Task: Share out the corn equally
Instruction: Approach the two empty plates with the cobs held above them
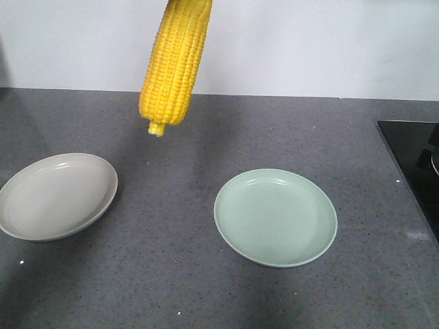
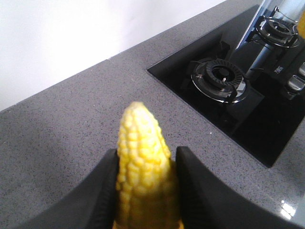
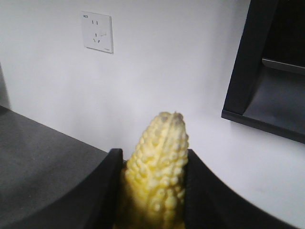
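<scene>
Firmly clenched, the left gripper (image 2: pixel 147 151) grasps the left cob (image 2: pixel 143 167): its two black fingers (image 2: pixel 205 191) press against the cob's sides, and the pointed tip sticks out past them. Likewise, the right gripper (image 3: pixel 153 152) is closed on the right cob (image 3: pixel 159 162), whose tip juts out toward a white wall (image 3: pixel 190 71) with a socket (image 3: pixel 97 32). From the front, a hanging cob (image 1: pixel 175 62) is held in the air, stalk end down. Its top is cut off by the upper edge, so that view does not show which gripper carries it. It hangs over the grey counter (image 1: pixel 171 281), up and to the left of the green plate (image 1: pixel 326 226). A beige plate (image 1: pixel 103 185) lies on the counter well to the left of the green plate. A black hob (image 1: pixel 411 157) is set into the counter to the right of the green plate.
</scene>
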Motion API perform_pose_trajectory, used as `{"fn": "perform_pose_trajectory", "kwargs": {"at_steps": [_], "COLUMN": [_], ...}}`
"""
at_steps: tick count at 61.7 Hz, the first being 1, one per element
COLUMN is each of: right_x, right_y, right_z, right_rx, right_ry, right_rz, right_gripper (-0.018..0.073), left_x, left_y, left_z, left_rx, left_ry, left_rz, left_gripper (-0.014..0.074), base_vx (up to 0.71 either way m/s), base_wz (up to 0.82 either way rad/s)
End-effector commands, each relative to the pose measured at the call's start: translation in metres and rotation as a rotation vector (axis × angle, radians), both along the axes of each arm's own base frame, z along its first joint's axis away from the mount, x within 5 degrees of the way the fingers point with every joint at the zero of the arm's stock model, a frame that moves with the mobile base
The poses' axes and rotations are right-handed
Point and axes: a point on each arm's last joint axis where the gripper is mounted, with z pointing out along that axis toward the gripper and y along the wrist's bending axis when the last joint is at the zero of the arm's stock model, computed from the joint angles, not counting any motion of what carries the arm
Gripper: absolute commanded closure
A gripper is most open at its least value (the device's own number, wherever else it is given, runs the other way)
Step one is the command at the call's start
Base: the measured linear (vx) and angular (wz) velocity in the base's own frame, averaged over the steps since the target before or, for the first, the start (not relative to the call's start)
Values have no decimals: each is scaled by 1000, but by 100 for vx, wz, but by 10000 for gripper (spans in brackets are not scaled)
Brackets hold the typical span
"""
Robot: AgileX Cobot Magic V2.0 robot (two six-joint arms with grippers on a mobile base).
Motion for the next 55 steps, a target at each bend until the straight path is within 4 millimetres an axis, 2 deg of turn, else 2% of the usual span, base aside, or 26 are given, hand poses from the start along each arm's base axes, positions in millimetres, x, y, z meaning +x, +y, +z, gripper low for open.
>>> {"fn": "perform_pose_trajectory", "kwargs": {"at_steps": [1,55], "right_x": [-15,-15], "right_y": [7,7], "right_z": [12,12], "right_rx": [4,4], "right_ry": [-49,-49], "right_rz": [20,20], "right_gripper": [566,566], "left_x": [-21,-21], "left_y": [6,6], "left_z": [26,26], "left_rx": [-71,-71], "left_ry": [-69,-69], "left_rz": [-11,-11], "left_gripper": [603,603], "base_vx": [6,4], "base_wz": [-3,-3]}}
